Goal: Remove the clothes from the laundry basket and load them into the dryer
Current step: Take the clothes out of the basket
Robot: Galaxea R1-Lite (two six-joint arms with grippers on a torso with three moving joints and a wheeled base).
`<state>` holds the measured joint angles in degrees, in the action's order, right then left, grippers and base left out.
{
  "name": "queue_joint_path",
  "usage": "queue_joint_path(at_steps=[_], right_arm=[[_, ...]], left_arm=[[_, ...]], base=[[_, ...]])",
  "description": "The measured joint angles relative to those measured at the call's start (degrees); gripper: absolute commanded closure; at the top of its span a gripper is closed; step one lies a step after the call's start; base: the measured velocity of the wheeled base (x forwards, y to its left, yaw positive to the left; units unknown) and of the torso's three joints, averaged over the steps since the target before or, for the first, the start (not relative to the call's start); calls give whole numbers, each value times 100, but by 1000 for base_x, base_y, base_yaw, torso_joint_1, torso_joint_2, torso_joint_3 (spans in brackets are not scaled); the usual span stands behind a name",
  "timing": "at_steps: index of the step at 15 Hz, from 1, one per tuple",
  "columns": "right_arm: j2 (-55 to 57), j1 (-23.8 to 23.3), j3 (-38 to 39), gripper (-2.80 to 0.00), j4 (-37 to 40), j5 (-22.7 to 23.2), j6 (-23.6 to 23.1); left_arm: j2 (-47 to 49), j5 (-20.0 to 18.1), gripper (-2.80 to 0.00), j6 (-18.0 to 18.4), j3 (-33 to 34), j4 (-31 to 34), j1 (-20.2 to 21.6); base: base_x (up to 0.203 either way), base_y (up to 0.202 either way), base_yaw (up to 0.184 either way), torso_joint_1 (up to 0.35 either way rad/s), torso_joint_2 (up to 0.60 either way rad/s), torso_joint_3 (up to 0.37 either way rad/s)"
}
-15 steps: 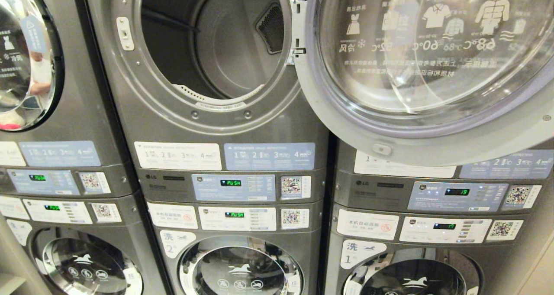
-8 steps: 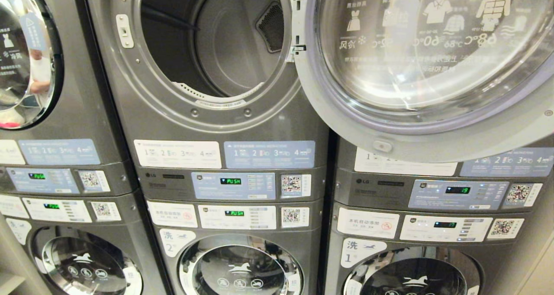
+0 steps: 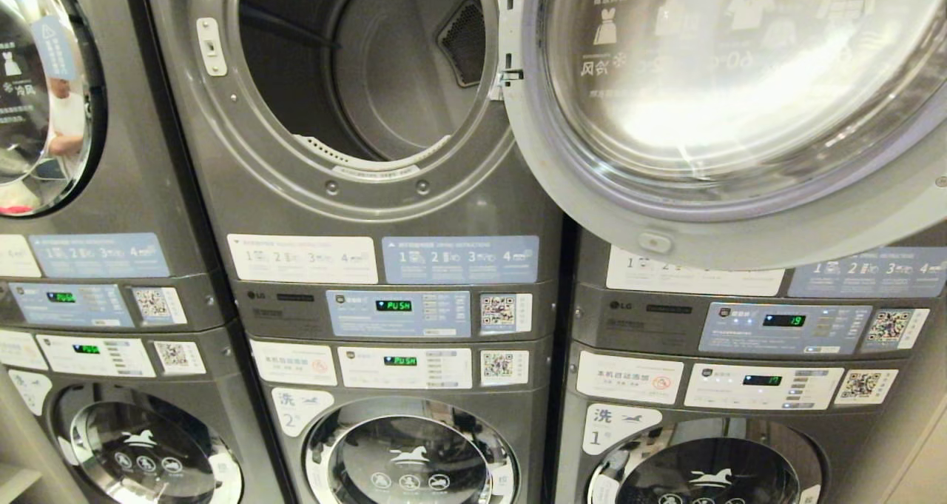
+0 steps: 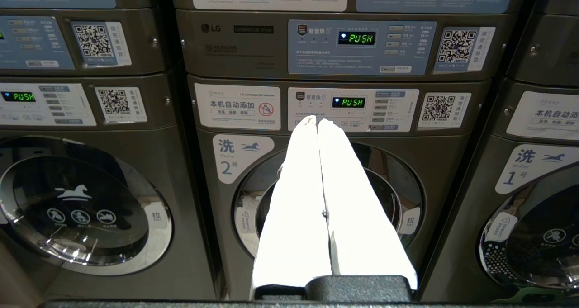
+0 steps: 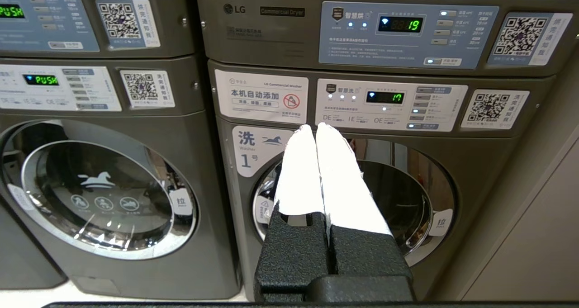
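The dryer (image 3: 370, 67) stands in the upper middle of the stacked grey machines, its drum bare inside. Its round glass door (image 3: 710, 112) is swung wide to the right. The laundry basket and the clothes are out of view. Neither arm shows in the head view. My left gripper (image 4: 316, 120) is shut and holds nothing, pointing at the washer marked 2 (image 4: 325, 199) below the dryer. Pointing at the washer marked 1 (image 5: 362, 199), my right gripper (image 5: 315, 127) is also shut and holds nothing.
Another stacked machine (image 3: 89, 193) stands to the left with its doors closed. The open dryer door overhangs the right stack's control panels (image 3: 777, 326). A beige wall (image 5: 543, 235) borders the right stack.
The whole head view has shifted slightly upward in the picture, so the camera has tilted down a little. Neither gripper shows earlier.
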<state>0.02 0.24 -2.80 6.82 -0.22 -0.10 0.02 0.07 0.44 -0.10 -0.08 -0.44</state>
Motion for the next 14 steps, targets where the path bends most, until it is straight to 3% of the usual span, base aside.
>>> queue_joint_path(at_steps=[14], right_arm=[[0,0,41,0,-109,7,-20]], left_arm=[[0,0,0,0,0,-2,0]], base=[[0,0,0,-66,146,79]])
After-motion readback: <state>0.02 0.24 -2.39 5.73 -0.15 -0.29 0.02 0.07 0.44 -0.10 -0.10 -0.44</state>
